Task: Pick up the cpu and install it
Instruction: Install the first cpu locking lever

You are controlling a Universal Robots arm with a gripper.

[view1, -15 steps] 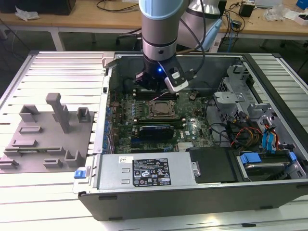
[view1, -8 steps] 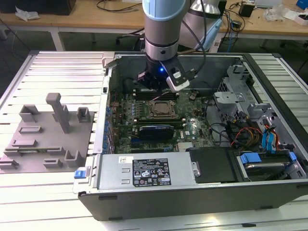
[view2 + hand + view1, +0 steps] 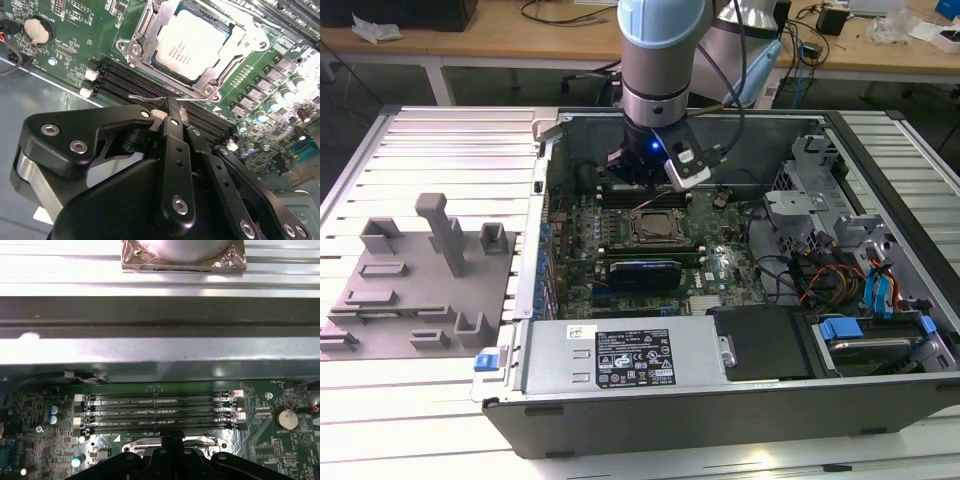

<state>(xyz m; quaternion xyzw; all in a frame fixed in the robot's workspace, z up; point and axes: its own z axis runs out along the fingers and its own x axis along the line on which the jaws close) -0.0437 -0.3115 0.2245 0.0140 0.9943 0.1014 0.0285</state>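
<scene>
In the second wrist view the cpu [image 3: 192,42], a flat square chip with a silvery-white top, lies inside the metal-framed socket [image 3: 137,42] on the green motherboard [image 3: 75,30]. My gripper [image 3: 172,106] hangs just beside the socket, over the black memory slots [image 3: 120,80]. Its two thin black fingers are pressed together with nothing between them. The tip sits right at a thin wire lever [image 3: 145,98] of the socket; contact is unclear. In the exterior view the gripper [image 3: 655,185] is low inside the open computer case, just behind the socket [image 3: 655,228].
A grey plastic fixture [image 3: 420,290] with upright blocks stands on the ribbed table at the exterior view's left. Inside the case are a power supply [image 3: 620,355], a drive cage [image 3: 810,190] and loose cables [image 3: 820,275]. A coin battery [image 3: 286,417] sits near the memory slots [image 3: 157,412].
</scene>
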